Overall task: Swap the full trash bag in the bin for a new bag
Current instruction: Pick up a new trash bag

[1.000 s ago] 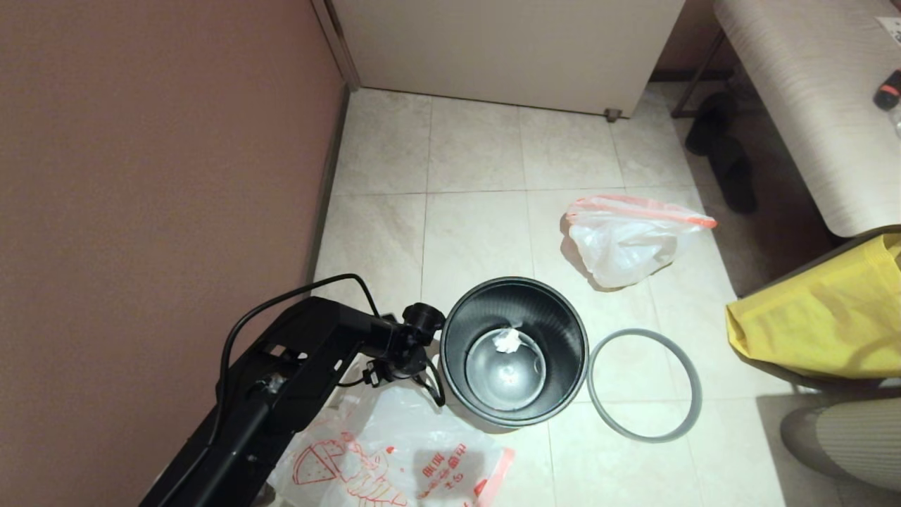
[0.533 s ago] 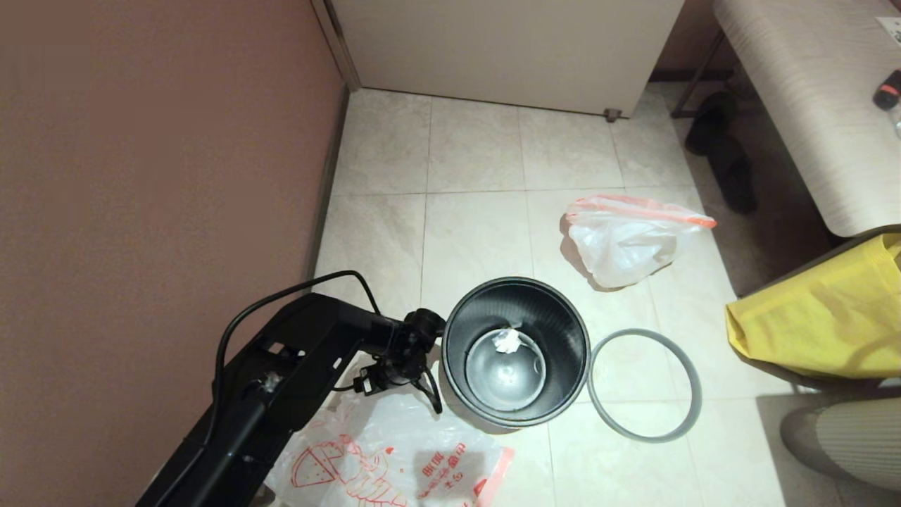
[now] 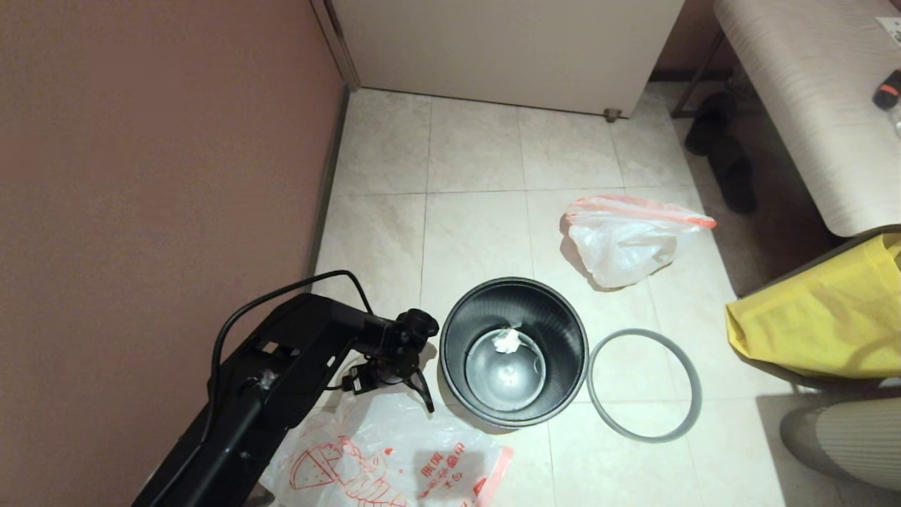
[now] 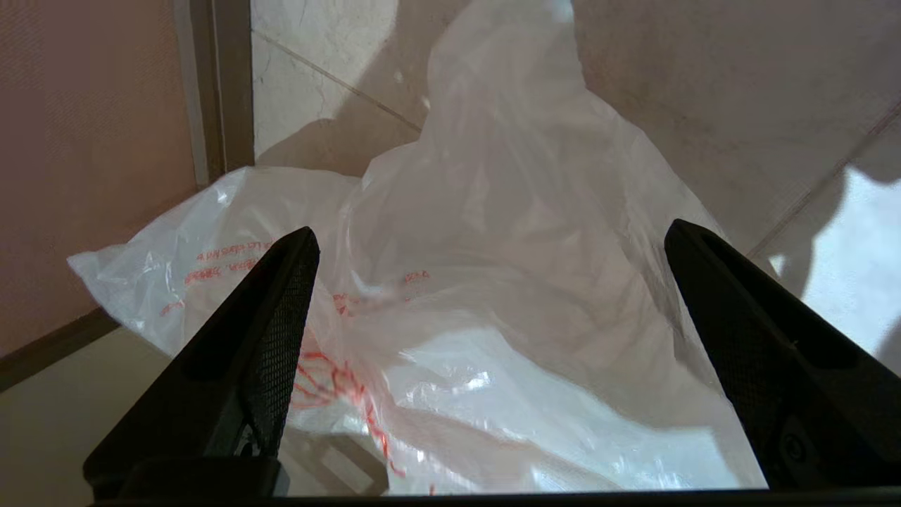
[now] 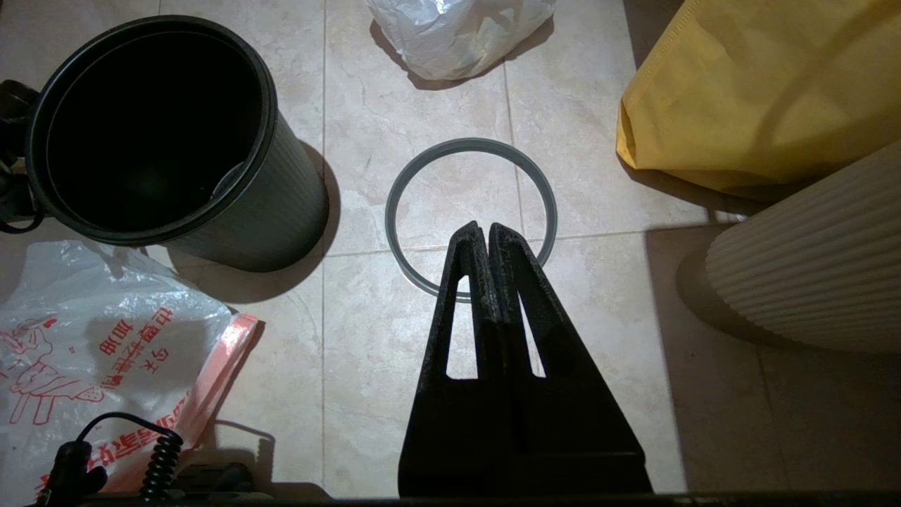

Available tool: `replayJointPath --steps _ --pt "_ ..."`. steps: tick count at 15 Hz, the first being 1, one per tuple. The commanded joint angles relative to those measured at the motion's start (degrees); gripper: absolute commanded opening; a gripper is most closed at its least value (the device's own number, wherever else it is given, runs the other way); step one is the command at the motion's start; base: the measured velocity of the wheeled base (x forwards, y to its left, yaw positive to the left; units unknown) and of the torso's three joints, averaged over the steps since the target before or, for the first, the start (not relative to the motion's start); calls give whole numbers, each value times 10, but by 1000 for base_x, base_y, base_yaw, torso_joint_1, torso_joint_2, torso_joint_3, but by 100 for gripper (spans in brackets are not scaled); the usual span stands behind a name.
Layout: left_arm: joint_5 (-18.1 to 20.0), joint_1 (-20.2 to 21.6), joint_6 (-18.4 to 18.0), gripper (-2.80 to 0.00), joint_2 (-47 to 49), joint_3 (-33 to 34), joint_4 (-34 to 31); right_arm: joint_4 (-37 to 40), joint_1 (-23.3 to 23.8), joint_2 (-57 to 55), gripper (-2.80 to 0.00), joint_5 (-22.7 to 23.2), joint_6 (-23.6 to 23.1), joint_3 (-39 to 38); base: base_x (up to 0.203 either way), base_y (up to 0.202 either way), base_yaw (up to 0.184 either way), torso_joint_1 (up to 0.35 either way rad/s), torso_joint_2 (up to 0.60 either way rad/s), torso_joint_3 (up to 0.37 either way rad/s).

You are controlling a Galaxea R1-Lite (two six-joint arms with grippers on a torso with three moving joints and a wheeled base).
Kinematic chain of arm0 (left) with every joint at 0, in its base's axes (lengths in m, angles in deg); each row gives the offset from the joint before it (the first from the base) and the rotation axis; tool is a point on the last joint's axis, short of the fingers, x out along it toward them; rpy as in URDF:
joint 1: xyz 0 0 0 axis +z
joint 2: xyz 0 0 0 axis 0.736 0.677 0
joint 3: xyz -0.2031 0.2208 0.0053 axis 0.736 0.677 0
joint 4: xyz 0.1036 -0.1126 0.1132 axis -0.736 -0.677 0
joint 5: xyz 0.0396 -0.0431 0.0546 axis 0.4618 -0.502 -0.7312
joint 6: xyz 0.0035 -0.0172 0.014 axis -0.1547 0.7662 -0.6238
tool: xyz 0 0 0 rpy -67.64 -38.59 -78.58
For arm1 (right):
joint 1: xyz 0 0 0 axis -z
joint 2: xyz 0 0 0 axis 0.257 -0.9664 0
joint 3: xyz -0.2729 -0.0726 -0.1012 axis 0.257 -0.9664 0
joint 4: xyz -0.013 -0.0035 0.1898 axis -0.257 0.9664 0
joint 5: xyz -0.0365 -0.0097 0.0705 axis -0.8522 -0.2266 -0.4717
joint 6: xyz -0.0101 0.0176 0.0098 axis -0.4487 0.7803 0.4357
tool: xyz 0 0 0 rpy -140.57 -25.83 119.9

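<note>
Head view: left hand sits low beside the bin, on its wall side, above the far edge of the new bag spread flat on the floor. Compared with a second ago the arm has drawn back from the bin's rim a little; half a second ago it was midway through that shift. Nothing else has moved. The bin stands upright and unlined, with a scrap of white paper on its shiny bottom. The grey ring lies flat on the tiles just beside the bin. The full trash bag rests on the floor beyond the bin, well apart from it, so the removal step appears done.

Left wrist view: the left hand is wide open, its two fingers straddling a raised fold of the new bag. No contact with the plastic is visible yet. Judgement: the approach to pick up the liner is under way; closing on a single thin layer is the risk.

Right wrist view: the right hand is closed with nothing between its fingers, held idle above the near edge of the ring. The bin, new bag, full trash bag and a yellow bag are all in sight.
</note>
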State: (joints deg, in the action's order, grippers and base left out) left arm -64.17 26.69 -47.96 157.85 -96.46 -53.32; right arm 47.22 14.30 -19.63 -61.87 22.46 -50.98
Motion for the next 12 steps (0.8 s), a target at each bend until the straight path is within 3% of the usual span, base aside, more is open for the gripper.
replayJointPath --steps 1,7,8,9,12 --pt "-12 6 -17 0 31 -1 42 0 0 -1 -280 0 0 0 0 0 0 0 0 0" --pt "-16 7 -56 0 60 -1 58 0 0 -1 -280 0 0 0 0 0 0 0 0 0" --pt "-16 7 -56 -105 60 -1 58 0 0 -1 -280 0 0 0 0 0 0 0 0 0" --pt "-16 7 -56 -280 60 -1 58 0 0 -1 -280 0 0 0 0 0 0 0 0 0" --pt "-17 7 -56 -280 63 -1 56 0 0 -1 -280 0 0 0 0 0 0 0 0 0"
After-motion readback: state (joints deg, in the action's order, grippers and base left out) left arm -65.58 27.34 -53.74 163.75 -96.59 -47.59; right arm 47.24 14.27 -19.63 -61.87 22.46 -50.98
